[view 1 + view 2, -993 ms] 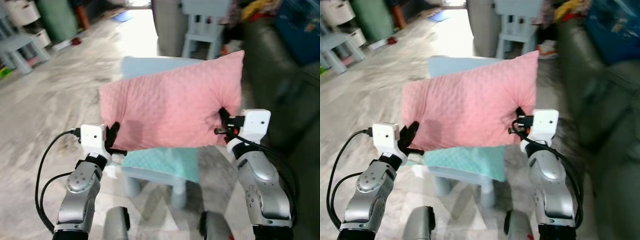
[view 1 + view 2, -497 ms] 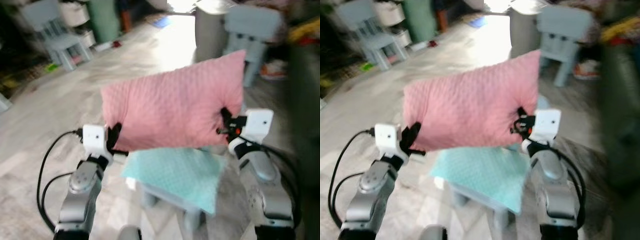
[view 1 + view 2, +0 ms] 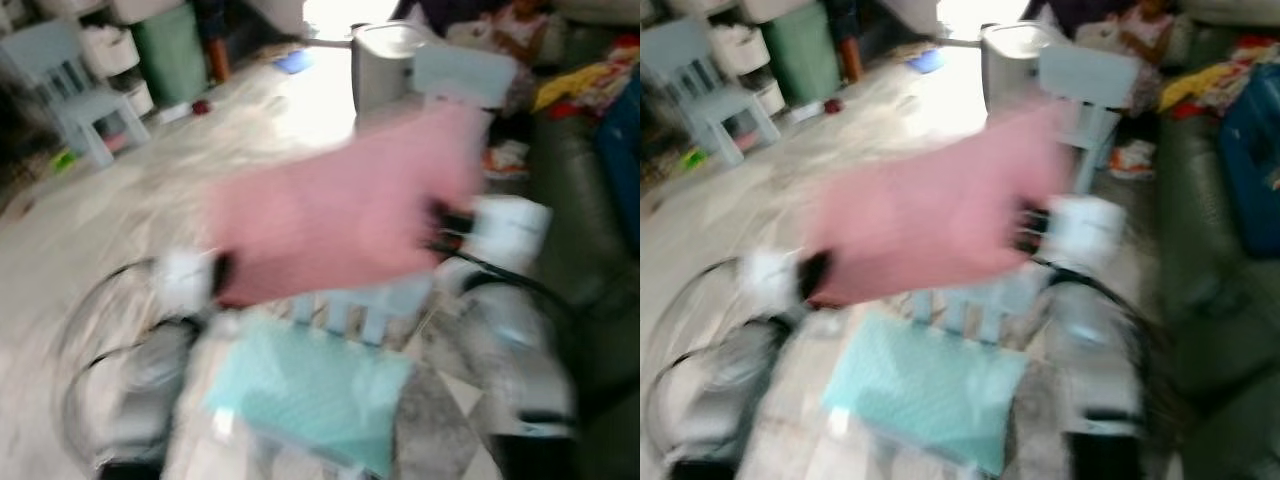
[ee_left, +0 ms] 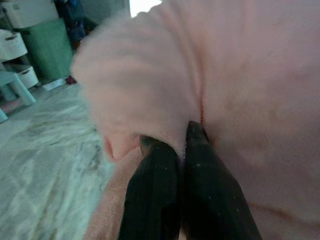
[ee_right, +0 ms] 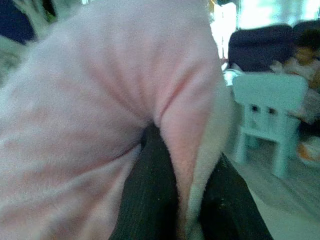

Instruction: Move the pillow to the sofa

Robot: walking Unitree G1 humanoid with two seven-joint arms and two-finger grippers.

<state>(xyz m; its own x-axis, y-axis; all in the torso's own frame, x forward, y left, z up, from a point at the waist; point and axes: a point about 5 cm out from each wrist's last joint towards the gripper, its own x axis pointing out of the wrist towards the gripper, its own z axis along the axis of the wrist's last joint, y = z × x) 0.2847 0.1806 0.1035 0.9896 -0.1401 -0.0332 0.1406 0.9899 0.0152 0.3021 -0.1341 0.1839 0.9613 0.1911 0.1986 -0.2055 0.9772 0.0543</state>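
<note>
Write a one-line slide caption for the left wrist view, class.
The left gripper pinches a fold of the pink pillow between its two black fingers, above a marbled floor.

The left gripper (image 4: 181, 142) has its two black fingers (image 4: 155, 185) pressed together, pinching a fold of the pink pillow (image 4: 240, 85), which bulges over and beyond the fingertips. Past the pillow's edge lie marbled floor (image 4: 45, 145) and a green bin (image 4: 47, 47).
</note>
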